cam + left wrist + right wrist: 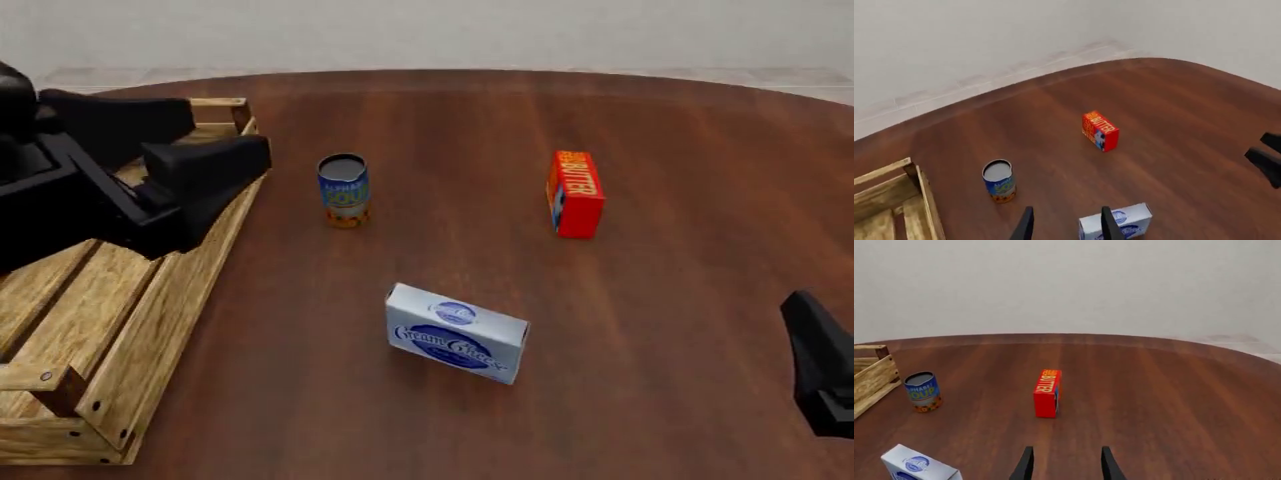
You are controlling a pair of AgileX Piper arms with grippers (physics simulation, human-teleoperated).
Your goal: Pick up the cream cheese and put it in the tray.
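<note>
The cream cheese [457, 333] stands on its long edge on the brown table [694, 330], clear of both arms and touching nothing else. In the left wrist view the box [1115, 223] sits just beside the left gripper [1063, 226], its near end partly behind the finger [1108, 226] on that side and partly in view between the two. Those fingers stand apart with the box's end showing beyond the gap, gripping nothing.

The right gripper [1063, 465] also shows both dark fingers parted and empty. Straight ahead of them, some way off, the red-orange butter box [1047, 393] stands on edge. The cream cheese [917, 466] lies off to one side of these fingers, near the frame's corner, well apart from them.

The tray [100, 330] is the light-wood slatted crate at the table's left side in the front view. The left arm's dark body [120, 180] hangs over its far end. Only a corner of the crate [894, 200] shows in the left wrist view, off to the side of the fingers opposite the cream cheese.

The blue-yellow soup can [343, 190] stands upright between the tray and the butter box, beyond the cream cheese and apart from it. In the left wrist view it [999, 180] lies ahead of the fingers, toward the crate side
</note>
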